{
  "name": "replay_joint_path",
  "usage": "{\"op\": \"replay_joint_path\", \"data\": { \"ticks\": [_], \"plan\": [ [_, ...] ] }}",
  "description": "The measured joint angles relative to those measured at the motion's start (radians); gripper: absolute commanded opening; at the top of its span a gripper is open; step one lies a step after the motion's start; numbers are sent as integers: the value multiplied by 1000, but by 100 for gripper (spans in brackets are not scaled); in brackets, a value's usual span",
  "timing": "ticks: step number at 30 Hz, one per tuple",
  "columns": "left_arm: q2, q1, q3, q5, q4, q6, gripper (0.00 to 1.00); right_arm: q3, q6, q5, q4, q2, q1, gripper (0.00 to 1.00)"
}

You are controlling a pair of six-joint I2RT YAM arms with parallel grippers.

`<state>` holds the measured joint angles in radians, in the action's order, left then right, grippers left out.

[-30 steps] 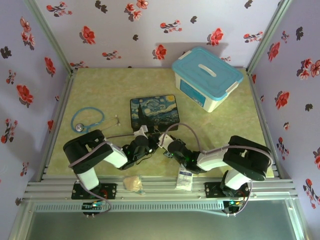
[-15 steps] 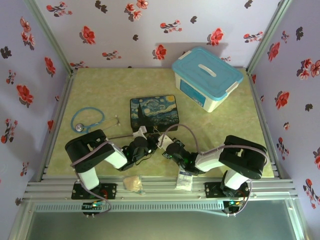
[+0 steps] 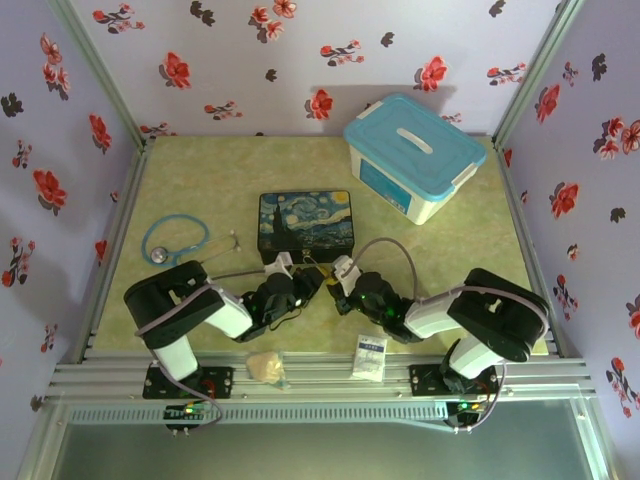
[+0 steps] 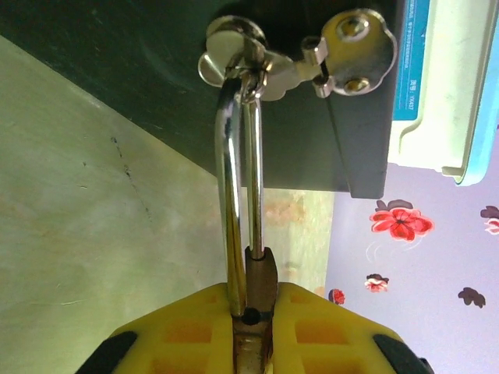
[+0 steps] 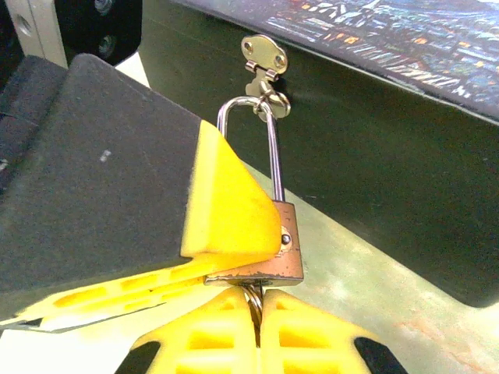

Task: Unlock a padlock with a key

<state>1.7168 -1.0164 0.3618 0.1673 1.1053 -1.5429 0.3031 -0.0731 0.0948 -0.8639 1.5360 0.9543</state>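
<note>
Blue-lidded bin [image 3: 415, 155] back right. Painted tin box [image 3: 306, 222] mid-table, its dark front wall close behind the work. The left gripper [image 4: 251, 312] is clamped on the padlock [image 5: 273, 248], covering half its brass body; silver shackle [image 5: 274, 148] threads the tin's clasp [image 5: 265, 58]. The right gripper [image 5: 256, 327] pinches the key [image 5: 253, 297] under the padlock.

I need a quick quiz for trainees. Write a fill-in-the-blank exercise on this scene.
1. The padlock is hooked by its shackle through the clasp of the ___.
2. The left fingers are shut on the ___.
3. The right fingers pinch the ___ just under the padlock.
Missing words: tin; padlock; key.
</note>
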Motion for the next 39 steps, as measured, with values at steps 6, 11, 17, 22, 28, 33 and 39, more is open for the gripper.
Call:
{"op": "replay_joint_path", "data": {
  "ticks": [6,11,17,22,28,33,39],
  "plan": [
    [-6,0,-5,-4,-8,0,0,-10,-57,-73,-12,-1,-27,0],
    [-19,-5,-17,-14,-9,2,0,-35,-122,-115,-53,-5,-40,25],
    [-51,-11,-20,-23,-37,2,0,-53,-216,-147,-29,-43,-70,33],
    [-83,-10,-20,-23,-63,6,0,-80,-264,-172,-32,-101,-87,36],
    [-105,2,-31,-23,-150,28,0,-109,-303,-177,-26,-167,-130,38],
    [-110,3,-33,-23,-167,51,0,-109,-338,-148,-22,-171,-132,41],
    [-155,27,-20,-48,-275,113,0,-74,-403,-53,36,-161,-132,43]
  ]
}}
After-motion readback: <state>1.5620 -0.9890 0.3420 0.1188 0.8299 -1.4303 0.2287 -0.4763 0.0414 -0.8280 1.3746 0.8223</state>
